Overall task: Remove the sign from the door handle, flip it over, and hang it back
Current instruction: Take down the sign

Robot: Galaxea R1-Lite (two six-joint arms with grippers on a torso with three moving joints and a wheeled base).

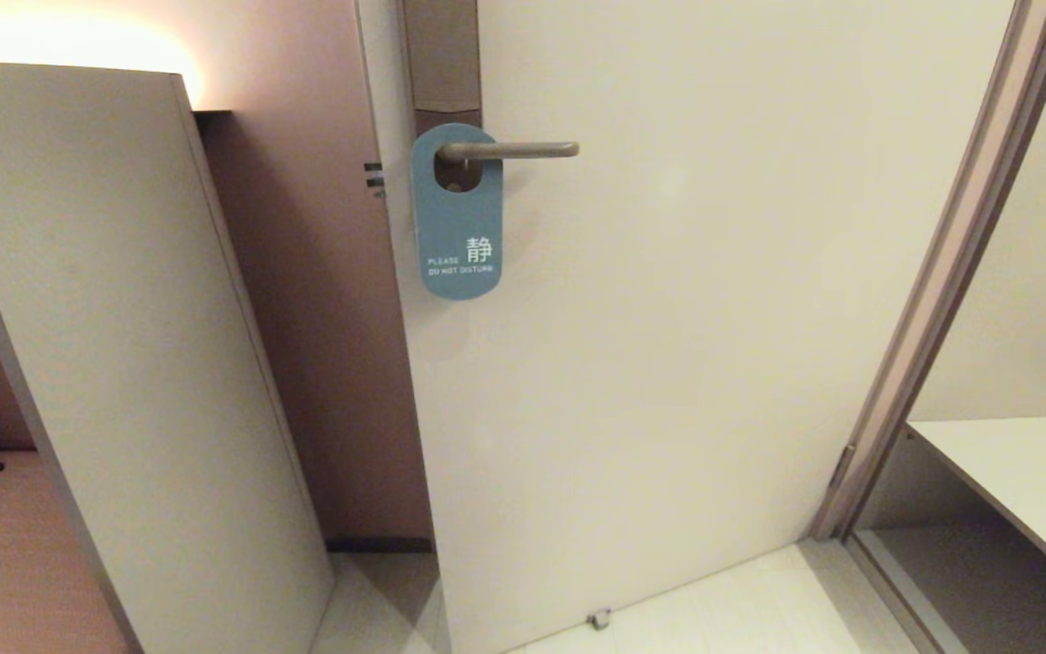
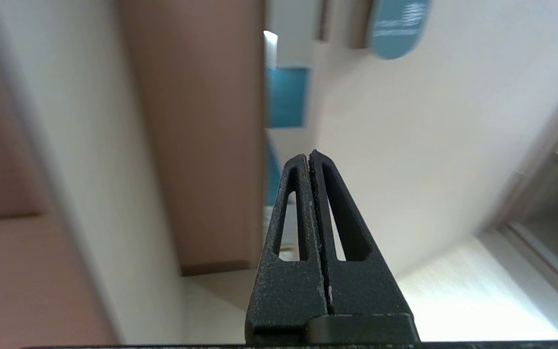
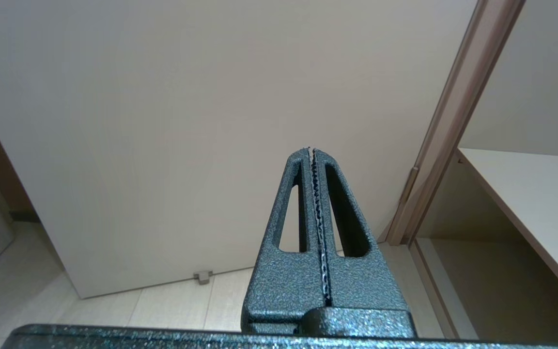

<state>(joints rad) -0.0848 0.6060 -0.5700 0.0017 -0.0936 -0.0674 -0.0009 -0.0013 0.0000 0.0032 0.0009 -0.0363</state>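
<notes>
left claw [image 2: 310, 160] | textured black, pressed together | sign [image 1: 457, 213] | flat teal card on door handle [image 1: 509, 151]

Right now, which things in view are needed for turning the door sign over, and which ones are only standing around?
Needed for the job:
- sign, teal face outward, hanging on the door handle
- left gripper, fingers shut, empty, below the sign
- right gripper, fingers shut, empty

Only standing around:
- door
- door stop on the floor
- white panel
- shelf
</notes>
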